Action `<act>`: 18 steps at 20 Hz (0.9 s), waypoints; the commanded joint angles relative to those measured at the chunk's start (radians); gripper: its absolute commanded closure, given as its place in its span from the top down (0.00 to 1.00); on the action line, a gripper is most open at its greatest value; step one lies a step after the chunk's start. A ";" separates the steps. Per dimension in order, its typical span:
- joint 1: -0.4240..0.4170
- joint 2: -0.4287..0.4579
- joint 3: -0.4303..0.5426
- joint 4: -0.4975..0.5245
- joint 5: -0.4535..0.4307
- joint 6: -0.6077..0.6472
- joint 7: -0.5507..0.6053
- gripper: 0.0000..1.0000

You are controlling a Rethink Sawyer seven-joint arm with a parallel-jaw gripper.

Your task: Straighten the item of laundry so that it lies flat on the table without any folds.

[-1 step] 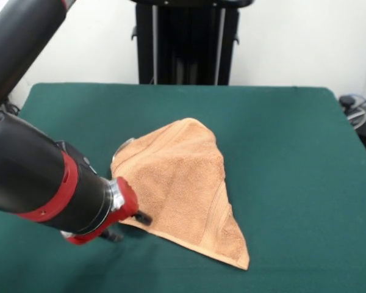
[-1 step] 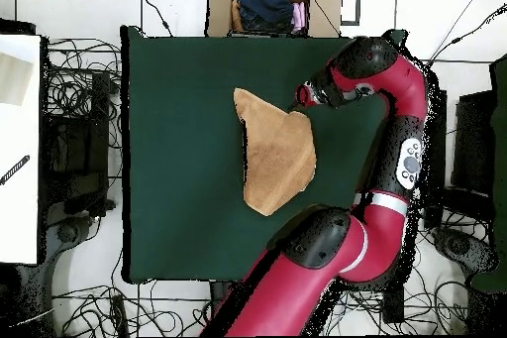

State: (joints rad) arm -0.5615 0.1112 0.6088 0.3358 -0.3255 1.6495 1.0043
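Observation:
The item of laundry, a peach-orange terry towel, lies folded over into a rough triangle near the middle of the dark green table. One point of it reaches toward the near edge in the front view. In the overhead view the towel sits right of the table's centre. My gripper is down at table height against the towel's left edge in the front view. It is open, with one black fingertip touching the towel's border and the other on the cloth beside it. The overhead view shows the gripper at the towel's upper right edge.
My red and black arm crosses the table's left part in the front view. A cardboard box with dark clothes stands beyond the table's top edge in the overhead view. Cables ring the table, and a white surface lies at the left.

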 commanded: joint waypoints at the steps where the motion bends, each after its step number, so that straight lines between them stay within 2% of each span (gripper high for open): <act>1: -0.005 -0.082 -0.034 0.184 0.003 -0.188 -0.164 1.00; 5: -0.010 -0.192 -0.078 0.319 -0.002 -0.352 -0.157 1.00; 7: -0.008 -0.218 -0.082 0.348 -0.013 -0.387 -0.144 1.00; 16: -0.009 -0.226 -0.083 0.360 -0.018 -0.329 -0.121 1.00; 18: -0.006 -0.216 -0.086 0.349 -0.011 -0.265 -0.104 1.00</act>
State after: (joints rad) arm -0.5643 -0.0951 0.5434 0.5339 -0.3252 1.3316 1.0043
